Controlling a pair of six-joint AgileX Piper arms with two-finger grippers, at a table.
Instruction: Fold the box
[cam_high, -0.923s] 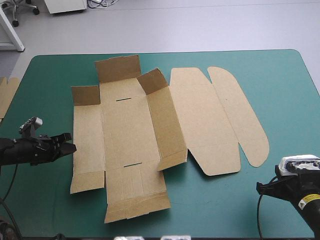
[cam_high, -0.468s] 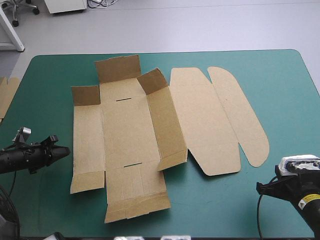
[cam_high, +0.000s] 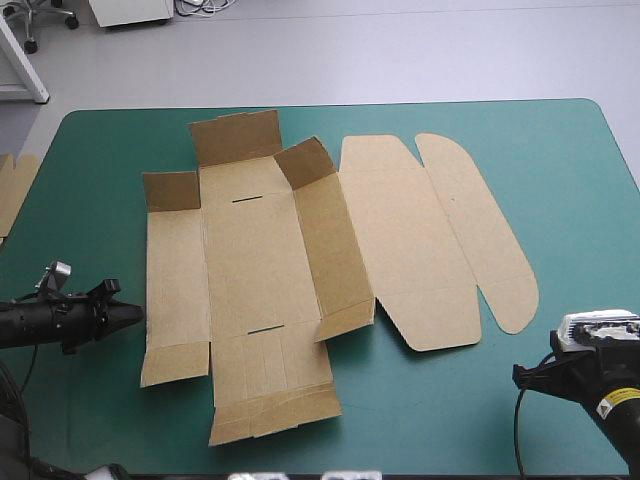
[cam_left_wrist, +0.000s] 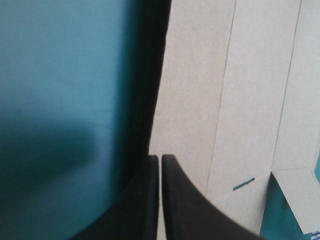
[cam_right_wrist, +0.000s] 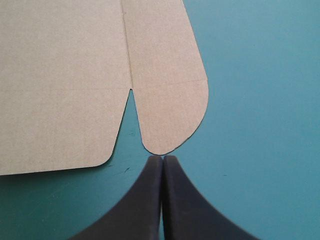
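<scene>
The brown box (cam_high: 255, 260) lies spread on the teal-green table (cam_high: 580, 180). Its far flaps and the wall right of the base stand partly raised, and the lid with its rounded flap (cam_high: 480, 230) lies flat to the right. My left gripper (cam_high: 136, 315) lies low on the cover beside the box's left panel. In the left wrist view it (cam_left_wrist: 160, 157) is shut, its tip at the edge of the board (cam_left_wrist: 250, 100). My right gripper (cam_high: 522, 376) is near the table's front right corner. It (cam_right_wrist: 162, 158) is shut, just short of the rounded flap's end (cam_right_wrist: 170, 115).
An edge of more brown board (cam_high: 12, 190) shows at the table's left edge. Bare teal-green cover lies right of the lid and along the near edge in front of the box.
My left gripper has drawn back a little from the box's left edge and shifted toward the table's near edge. The right arm and the box have not moved.
</scene>
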